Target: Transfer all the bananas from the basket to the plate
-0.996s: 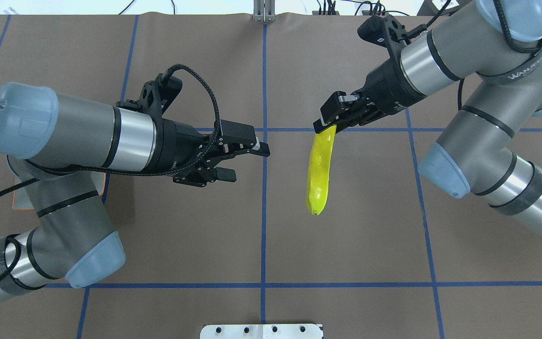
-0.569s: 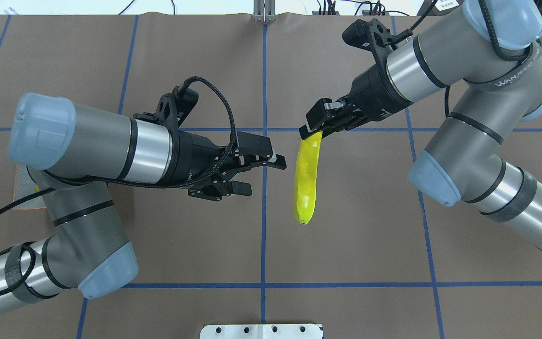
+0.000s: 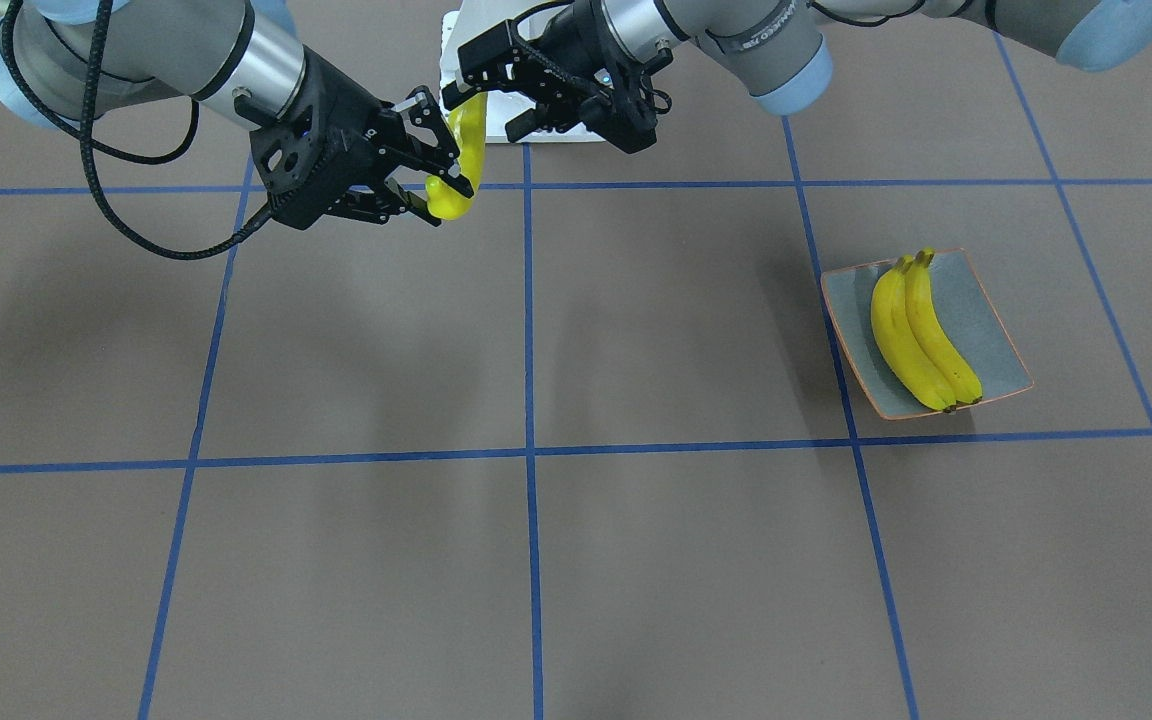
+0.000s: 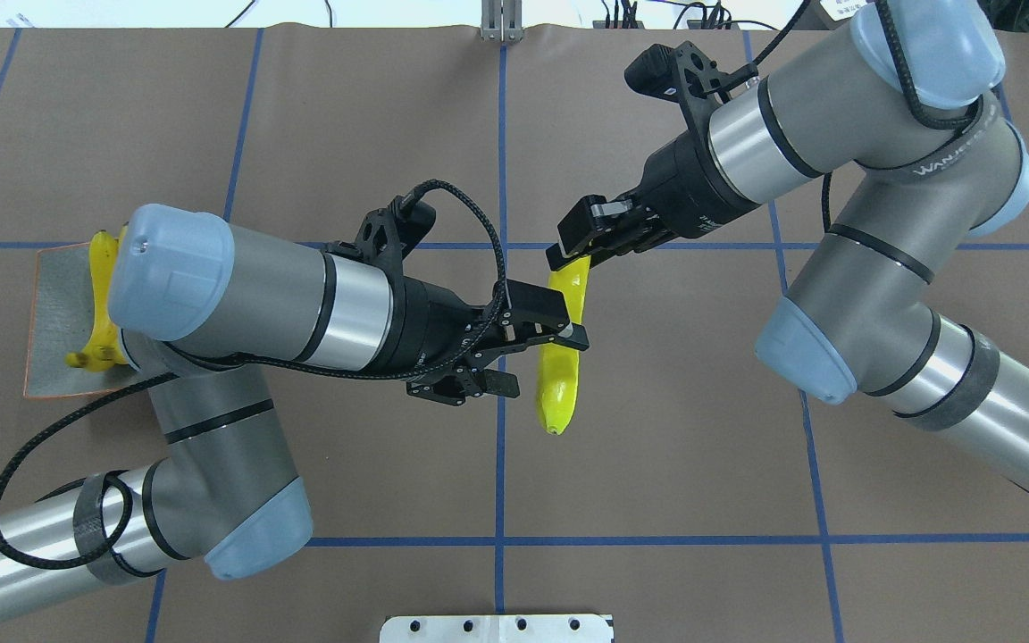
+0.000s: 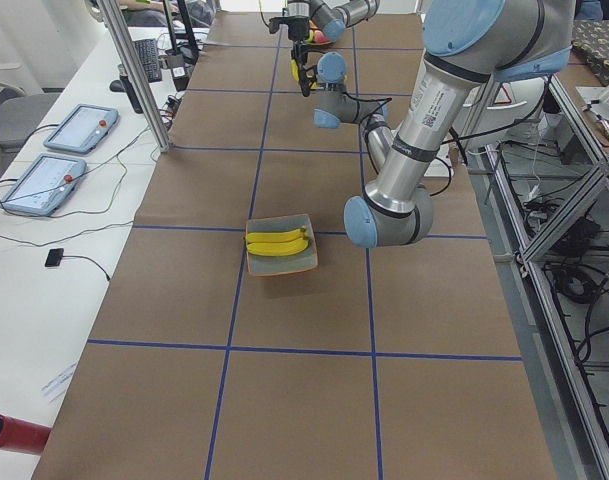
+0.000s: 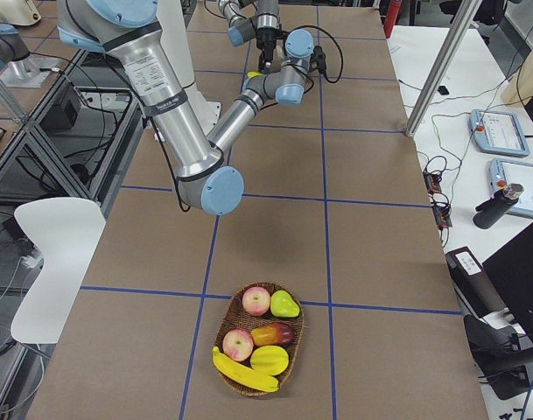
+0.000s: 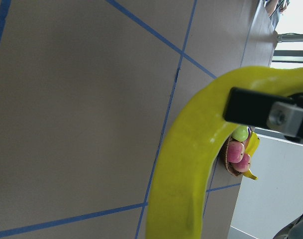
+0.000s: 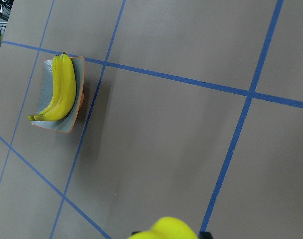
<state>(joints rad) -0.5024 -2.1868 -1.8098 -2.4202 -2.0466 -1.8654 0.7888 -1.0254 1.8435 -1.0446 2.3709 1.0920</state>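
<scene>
I am watching the right gripper (image 4: 571, 254) clamping one end of the pale greenish-yellow banana (image 4: 559, 384), the end pointing away from the robot's base. It is holding the fruit above the middle of the table (image 3: 636, 330), close to the central blue tape line (image 3: 528, 330). The banana is hanging lengthwise, with its free tip pointing back toward the base.

The left gripper (image 4: 543, 361) is reaching in from the other side with its fingers (image 4: 556, 327) spread apart. In the overhead view one finger is crossing over the banana's middle while the other is sitting off to the side of it. From these angles I cannot be sure whether either finger is touching the peel. The left wrist camera is showing the banana filling the foreground, with the right gripper's black finger pressing on it.

The plate (image 3: 978, 320) is sitting on the robot's left side of the table, well apart from both grippers. The two deeper yellow bananas (image 3: 921, 335) are lying on it side by side, touching along their length.

At the table's right end the basket (image 6: 299, 346) is holding the fourth banana (image 6: 242, 371) along its edge nearest the right camera. That banana is lying against the other fruit (image 6: 255, 300).
</scene>
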